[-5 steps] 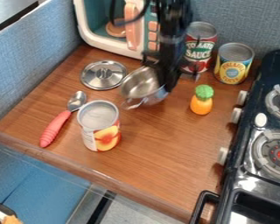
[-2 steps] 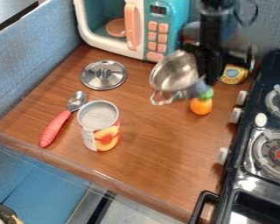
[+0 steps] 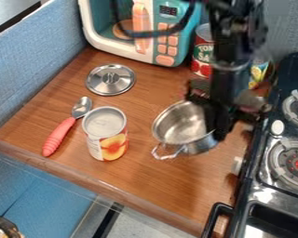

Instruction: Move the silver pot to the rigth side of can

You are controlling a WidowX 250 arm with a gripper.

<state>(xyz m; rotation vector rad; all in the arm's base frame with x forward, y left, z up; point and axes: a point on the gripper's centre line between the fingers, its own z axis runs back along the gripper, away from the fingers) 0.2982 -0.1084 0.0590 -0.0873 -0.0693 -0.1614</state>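
Black and narrow, the gripper (image 3: 219, 131) hung nearly upright from the arm (image 3: 229, 35), which came down from the top edge, right of the middle. Dark, jagged brackets stuck out to either side above its fingertips, and a dark cable (image 3: 156, 34) looped off to the upper left. It was clenched on the pot (image 3: 178, 125) at the right-hand side of the rim, so that the bowl lay just left of the fingertips, its mouth turned up and a little to the left; whether its base touched the wood could not be told. The pot was thin, shiny metal, round-bellied, with a bent wire handle (image 3: 167, 152) jutting to the lower left, and it stood to the right of the peach can (image 3: 106, 139), apart from it. That can, a ridged metal cylinder in a glossy paper label, was left of the gripper, with the spoon (image 3: 65, 128), bright bowl and ribbed coral grip, farther left. Up and left of the gripper lay the lid (image 3: 111, 80), a polished disc. Above it stood the smooth plastic microwave (image 3: 184, 39) and the red-labelled can (image 3: 202, 53); the stove (image 3: 267, 186), glossy black, was to its right. Brown wood grain ran across the counter (image 3: 152, 186) below.
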